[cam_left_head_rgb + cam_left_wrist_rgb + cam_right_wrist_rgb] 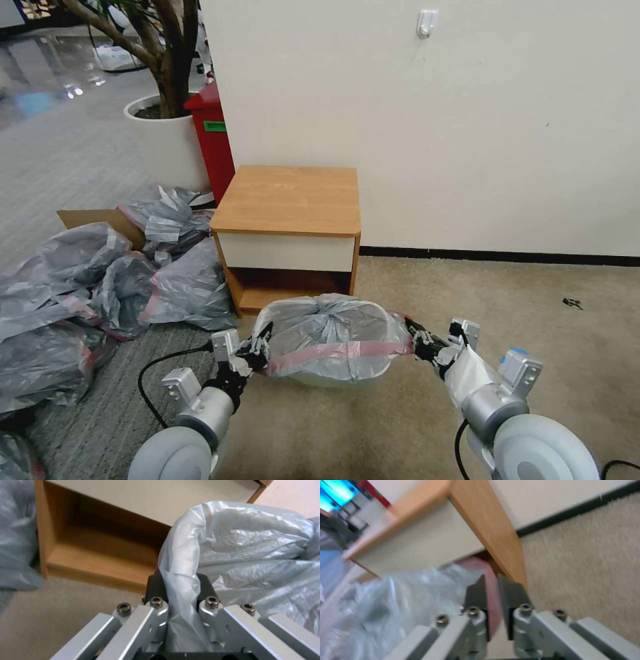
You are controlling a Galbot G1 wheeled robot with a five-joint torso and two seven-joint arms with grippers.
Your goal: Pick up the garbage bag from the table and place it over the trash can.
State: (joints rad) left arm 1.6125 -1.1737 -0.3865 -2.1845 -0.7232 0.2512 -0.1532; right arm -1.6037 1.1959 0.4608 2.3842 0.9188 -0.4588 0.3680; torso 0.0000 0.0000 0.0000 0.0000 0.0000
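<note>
Our left gripper (261, 348) is clenched on the garbage bag (330, 333) at one end, our right gripper (415, 339) on its pink band at the other (both pinching plastic), stretching it over the trash can (333, 380) before the table (290, 200).

The head view looks forward and down from above at the light-brown wooden nightstand with a white drawer front (288, 230). Each wrist view looks along its arm, close up, toward that nightstand (100, 547) (460, 530), which all three share.
</note>
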